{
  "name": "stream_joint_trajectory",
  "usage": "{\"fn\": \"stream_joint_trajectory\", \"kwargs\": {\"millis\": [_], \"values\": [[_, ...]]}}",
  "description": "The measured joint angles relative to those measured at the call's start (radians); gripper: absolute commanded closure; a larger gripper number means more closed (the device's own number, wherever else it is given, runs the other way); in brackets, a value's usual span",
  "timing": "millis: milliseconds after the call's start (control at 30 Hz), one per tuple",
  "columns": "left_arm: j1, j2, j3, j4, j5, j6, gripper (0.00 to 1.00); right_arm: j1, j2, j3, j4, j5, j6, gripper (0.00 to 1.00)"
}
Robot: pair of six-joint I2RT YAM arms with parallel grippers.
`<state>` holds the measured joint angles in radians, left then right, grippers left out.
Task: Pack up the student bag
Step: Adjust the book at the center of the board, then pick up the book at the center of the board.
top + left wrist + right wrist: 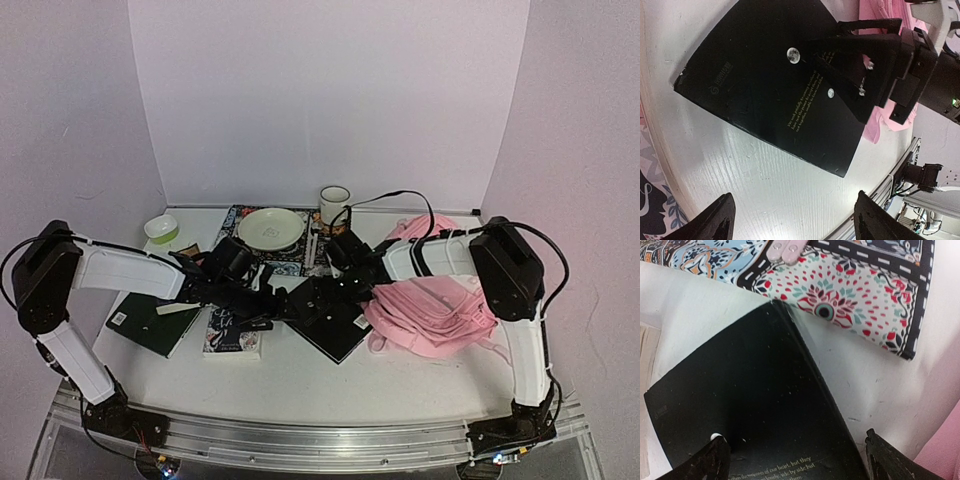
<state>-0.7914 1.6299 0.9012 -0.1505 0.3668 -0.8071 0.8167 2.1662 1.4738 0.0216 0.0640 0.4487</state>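
Note:
The pink student bag (440, 300) lies slumped at the right of the table; it also shows in the left wrist view (890, 15) and the right wrist view (946, 450). A black book (338, 322) lies flat just left of it. My right gripper (335, 288) is open low over that book (740, 405), one finger over the cover and the other past its right edge (800, 460). My left gripper (272, 305) is open and empty (795, 222) above bare table, just left of the black book (765, 85).
A floral book (235, 335) and a dark green book (150, 322) lie at the left. A patterned mat (865, 290) at the back carries a plate (272, 228). A mug (334, 205) and a green bowl (161, 229) stand near the back wall.

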Motion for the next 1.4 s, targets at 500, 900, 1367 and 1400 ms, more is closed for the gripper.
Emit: {"fn": "stream_joint_trajectory", "kwargs": {"millis": [500, 900, 1367, 1400], "values": [[-0.001, 0.145, 0.013, 0.072, -0.001, -0.033, 0.22, 0.142, -0.245, -0.349, 0.046, -0.151, 0.186, 0.22], [0.006, 0.148, 0.010, 0.092, 0.023, -0.066, 0.45, 0.162, -0.291, -0.444, 0.170, -0.151, 0.367, 0.23], [0.012, 0.010, -0.038, 0.100, 0.009, -0.098, 0.79, 0.157, -0.302, -0.488, 0.275, -0.143, 0.400, 0.20], [0.012, 0.010, -0.040, 0.100, 0.009, -0.105, 0.84, 0.157, -0.306, -0.493, 0.276, -0.142, 0.397, 0.20]]}}
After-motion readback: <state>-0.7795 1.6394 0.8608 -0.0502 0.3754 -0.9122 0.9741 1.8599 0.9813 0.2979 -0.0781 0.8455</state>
